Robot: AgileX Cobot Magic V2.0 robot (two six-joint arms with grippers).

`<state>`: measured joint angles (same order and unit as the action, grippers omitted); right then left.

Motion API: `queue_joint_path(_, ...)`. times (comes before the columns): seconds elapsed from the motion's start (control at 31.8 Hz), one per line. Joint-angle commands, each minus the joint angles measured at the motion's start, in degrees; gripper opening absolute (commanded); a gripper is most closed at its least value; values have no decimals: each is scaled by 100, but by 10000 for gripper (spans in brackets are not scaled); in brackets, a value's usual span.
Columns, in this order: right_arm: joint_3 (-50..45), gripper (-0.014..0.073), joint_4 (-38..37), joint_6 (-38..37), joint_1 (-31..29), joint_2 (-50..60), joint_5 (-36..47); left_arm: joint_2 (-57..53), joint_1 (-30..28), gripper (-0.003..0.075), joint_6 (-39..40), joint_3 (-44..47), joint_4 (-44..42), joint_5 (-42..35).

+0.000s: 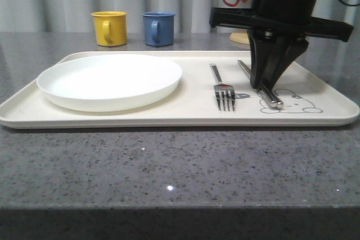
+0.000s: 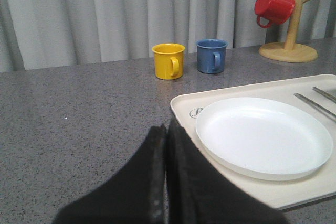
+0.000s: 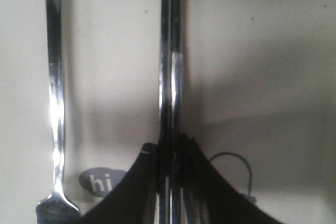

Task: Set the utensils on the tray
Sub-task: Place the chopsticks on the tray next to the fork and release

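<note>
The right gripper stood low over the right part of the cream rabbit tray, its jaws clamped on the pair of metal chopsticks, whose near ends rested on the tray beside the printed rabbit drawing. The fork lay flat on the tray just to the left of the chopsticks, tines toward the camera, with the white plate filling the tray's left half. The left gripper hung over the grey worktop near the tray's corner, jaws pressed together on nothing. The step in hand appeared to be setting down the chopsticks; the next move would call for the right jaws to part and lift straight clear without nudging the pair or the fork. A yellow mug and a blue mug stood behind the tray.
</note>
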<state>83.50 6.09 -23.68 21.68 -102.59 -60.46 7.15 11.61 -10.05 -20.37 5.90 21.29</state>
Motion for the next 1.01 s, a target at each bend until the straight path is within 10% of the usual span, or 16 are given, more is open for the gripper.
queue_joint_path(0.0,189,11,13,-18,-1,225,10,70,-11,-18,48,-170,68,-465)
queue_joint_path(0.63,1049,398,-772,201,-232,555,-698,70,-11,-18,48,-170,68,-465)
queue_joint_path(0.97,1243,397,-834,2127,-2705,716,-1536,70,-11,-18,48,-170,68,-465)
